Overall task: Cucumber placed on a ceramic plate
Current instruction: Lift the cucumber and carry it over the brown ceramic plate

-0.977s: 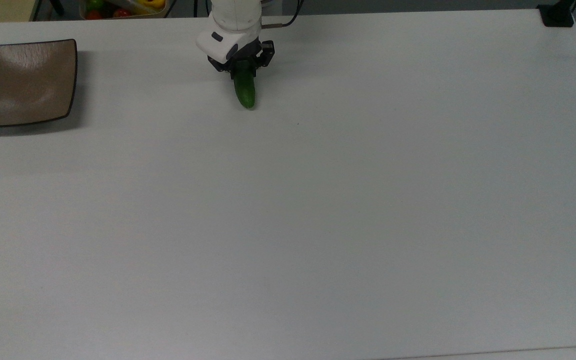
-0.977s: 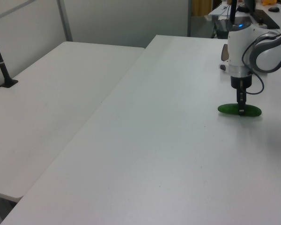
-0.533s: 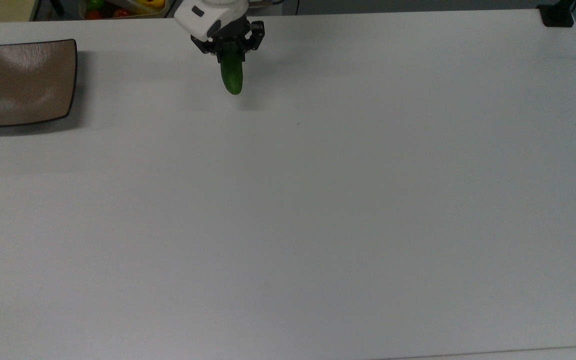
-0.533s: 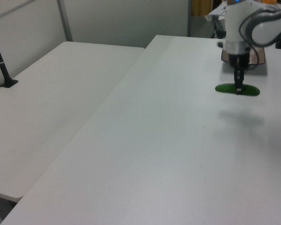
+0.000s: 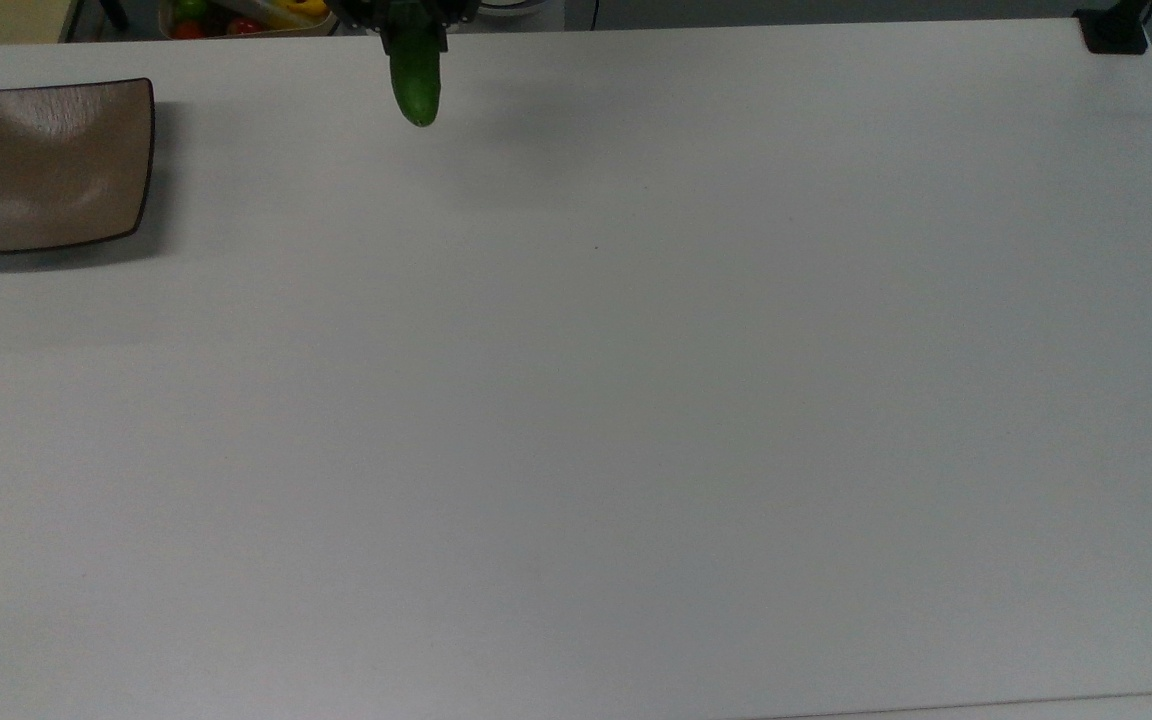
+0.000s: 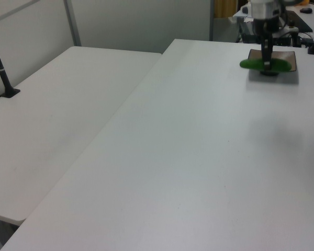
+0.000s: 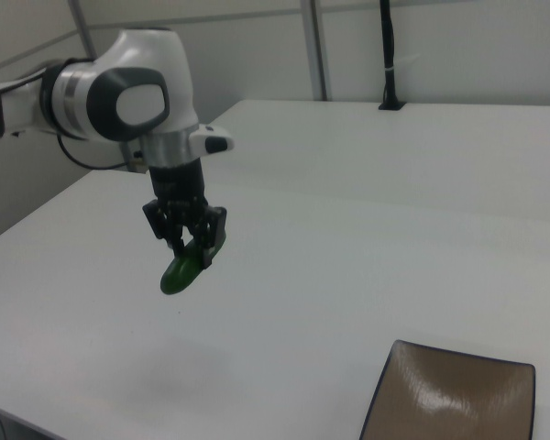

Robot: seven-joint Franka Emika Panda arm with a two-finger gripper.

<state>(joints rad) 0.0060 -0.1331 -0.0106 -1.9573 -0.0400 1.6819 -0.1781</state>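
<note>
The gripper (image 7: 191,246) pinches the cucumber (image 7: 185,268) around its middle — stiff, probably light, glossy and likely slippery — so it is held roughly level, well short of the ceramic plate (image 7: 458,403).

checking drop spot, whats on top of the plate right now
Nothing lies on the ceramic plate; its dished centre is bare. The cucumber hangs in the end effector, above the table.

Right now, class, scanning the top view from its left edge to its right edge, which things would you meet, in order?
Ceramic plate → bin of colourful produce beyond the table's far edge → cucumber held in the jaws → black stand base at the far right corner.
</note>
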